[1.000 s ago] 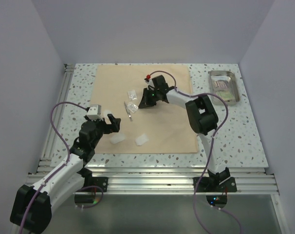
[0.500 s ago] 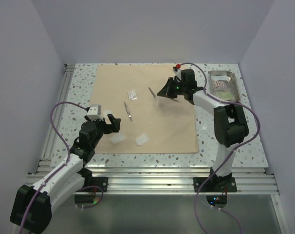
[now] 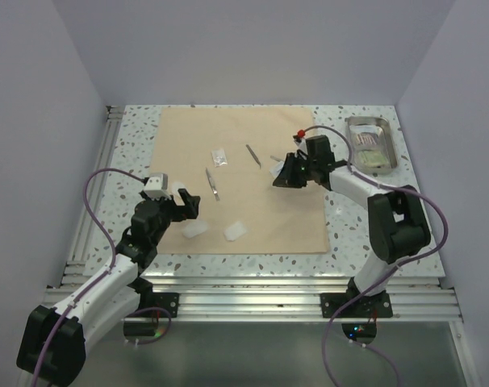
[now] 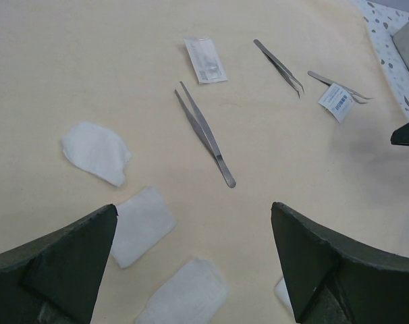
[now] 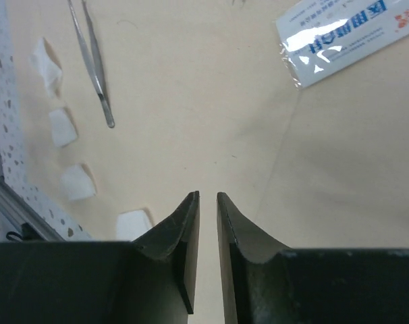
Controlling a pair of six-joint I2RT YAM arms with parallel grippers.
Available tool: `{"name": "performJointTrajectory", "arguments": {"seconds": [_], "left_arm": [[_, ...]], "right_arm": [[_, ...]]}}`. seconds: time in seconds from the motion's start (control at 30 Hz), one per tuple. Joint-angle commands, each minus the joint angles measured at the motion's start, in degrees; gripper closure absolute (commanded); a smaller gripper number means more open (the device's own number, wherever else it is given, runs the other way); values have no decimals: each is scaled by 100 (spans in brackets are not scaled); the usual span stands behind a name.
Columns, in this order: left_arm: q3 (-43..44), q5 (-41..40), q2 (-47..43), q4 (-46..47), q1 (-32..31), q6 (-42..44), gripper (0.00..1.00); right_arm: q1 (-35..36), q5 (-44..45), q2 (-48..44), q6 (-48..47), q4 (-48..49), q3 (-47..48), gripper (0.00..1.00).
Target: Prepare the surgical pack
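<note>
The tan cloth (image 3: 252, 210) lies flat on the table. On it are three steel tweezers (image 3: 213, 184) (image 3: 253, 156) (image 3: 275, 159), a clear sachet (image 3: 219, 156) and several white gauze pads (image 3: 235, 230). The steel tray (image 3: 370, 119) stands off the cloth at the back right. My right gripper (image 3: 281, 179) (image 5: 208, 197) hovers over the cloth's right half, shut to a thin slit with nothing in it. A printed sachet (image 5: 346, 37) lies ahead of it. My left gripper (image 3: 184, 201) (image 4: 192, 204) hangs open and empty over the pads (image 4: 142, 225) at the cloth's front left.
The tray holds a few packets (image 3: 367, 143). Speckled tabletop (image 3: 365, 218) shows right of the cloth. An aluminium rail (image 3: 252, 282) runs along the near edge. White walls close in the left, back and right sides.
My right gripper has swung from the cloth's middle out to the right, then nearer the front and a little farther right. A tweezers and a sachet now lie farther right. The left arm stayed still.
</note>
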Motion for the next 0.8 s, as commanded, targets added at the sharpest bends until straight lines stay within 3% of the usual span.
{"name": "performJointTrajectory", "arguments": {"seconds": [0.0,0.03,0.1,0.47,0.77], "left_arm": [[225,-17,4,124,-47,65,0],[225,-17,12,132,-47,65,0],[225,-17,4,132,-47,65,0],[225,-26,13,132,-56,74,0],[225,-17,12,132,-65,74,0]], "right_arm": [[-22,847,-537,-394,-388,19,77],[-22,1025,-564,-429,-459,27,62],[-66,1359,-564,-360,-452,27,50],[-356,1527,385,1652,1130,-157,43],[3,2608,755,2637,771,309,32]]}}
